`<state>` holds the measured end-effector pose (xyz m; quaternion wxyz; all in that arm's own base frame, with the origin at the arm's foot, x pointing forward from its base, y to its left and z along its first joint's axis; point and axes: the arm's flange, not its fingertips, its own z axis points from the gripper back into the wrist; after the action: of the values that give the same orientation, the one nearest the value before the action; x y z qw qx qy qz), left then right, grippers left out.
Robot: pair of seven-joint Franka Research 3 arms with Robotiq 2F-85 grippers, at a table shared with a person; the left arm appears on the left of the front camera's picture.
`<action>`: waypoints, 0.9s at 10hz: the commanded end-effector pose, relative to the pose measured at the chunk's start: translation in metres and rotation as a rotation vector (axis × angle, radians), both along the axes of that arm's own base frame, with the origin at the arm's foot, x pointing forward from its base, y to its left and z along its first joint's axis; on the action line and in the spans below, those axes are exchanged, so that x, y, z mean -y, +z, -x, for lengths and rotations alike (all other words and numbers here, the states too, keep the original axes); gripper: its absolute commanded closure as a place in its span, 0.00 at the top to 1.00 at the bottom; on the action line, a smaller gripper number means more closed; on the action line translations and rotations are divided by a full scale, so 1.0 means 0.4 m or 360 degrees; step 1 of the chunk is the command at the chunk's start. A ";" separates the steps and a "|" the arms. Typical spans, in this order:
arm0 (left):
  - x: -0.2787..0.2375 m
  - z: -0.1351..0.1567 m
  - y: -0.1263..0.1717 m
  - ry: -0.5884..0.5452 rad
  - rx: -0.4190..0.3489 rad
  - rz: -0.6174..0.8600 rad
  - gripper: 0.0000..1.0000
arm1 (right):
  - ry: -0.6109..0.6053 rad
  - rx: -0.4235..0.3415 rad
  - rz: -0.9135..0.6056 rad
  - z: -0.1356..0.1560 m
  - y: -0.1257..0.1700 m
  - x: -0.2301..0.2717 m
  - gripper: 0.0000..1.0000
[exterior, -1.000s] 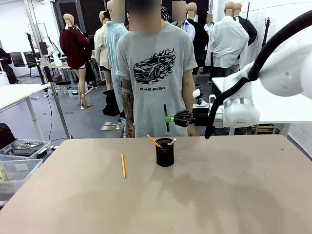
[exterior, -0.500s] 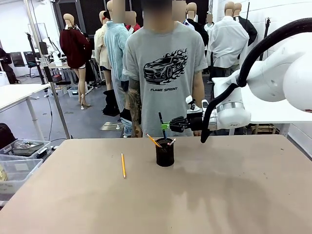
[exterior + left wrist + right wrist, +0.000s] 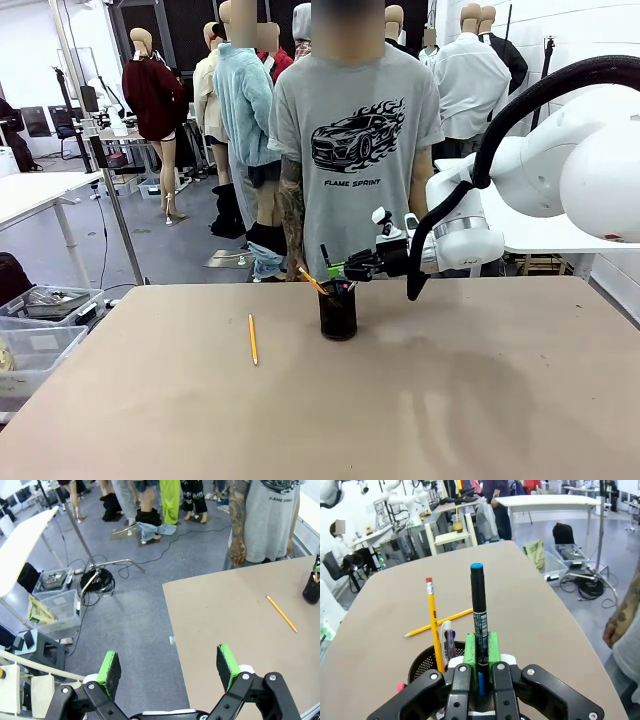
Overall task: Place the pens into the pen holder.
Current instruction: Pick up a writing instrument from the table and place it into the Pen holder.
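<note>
The pen holder (image 3: 338,313), a black mesh cup, stands mid-table with a yellow pencil (image 3: 312,281) and other pens leaning in it. My right gripper (image 3: 342,270) hovers just above its rim, shut on a black pen with a blue end (image 3: 325,256). In the right wrist view the held pen (image 3: 478,605) stands up between the green pads (image 3: 469,650), with the holder (image 3: 426,663) right below, a red-erasered pencil (image 3: 433,622) and a pale pen (image 3: 448,636) in it. Another yellow pencil (image 3: 253,339) lies on the table left of the holder. My left gripper (image 3: 168,665) hangs open off the table's left edge.
A person in a grey T-shirt (image 3: 358,140) stands at the far edge just behind the holder, one hand (image 3: 238,555) hanging by the table edge. Bins (image 3: 40,320) sit on the floor at the left. The near half of the table (image 3: 330,420) is bare.
My right gripper has moved left and down with the pen, from higher above the holder to just over its rim. The person has shifted to the right.
</note>
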<state>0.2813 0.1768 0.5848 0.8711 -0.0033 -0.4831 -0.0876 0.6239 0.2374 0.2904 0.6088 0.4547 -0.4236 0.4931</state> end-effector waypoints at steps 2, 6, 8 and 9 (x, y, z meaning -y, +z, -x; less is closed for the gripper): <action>-0.002 -0.003 0.000 0.0028 0.0010 0.0016 1.00 | 0.0147 -0.0029 0.0047 0.021 0.018 -0.011 0.20; -0.002 -0.003 0.000 0.0028 0.0010 0.0016 1.00 | 0.0150 0.0008 0.0091 0.045 0.035 0.002 0.97; -0.002 -0.003 0.000 0.0028 0.0010 0.0016 1.00 | 0.0077 0.0093 0.0119 0.081 0.094 0.065 1.00; -0.002 -0.003 0.000 0.0028 0.0010 0.0016 1.00 | 0.0003 0.0168 0.0247 0.111 0.149 0.121 1.00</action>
<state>0.2813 0.1769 0.5847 0.8712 -0.0034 -0.4831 -0.0875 0.6030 0.2086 0.3308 0.6030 0.4269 -0.4120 0.5332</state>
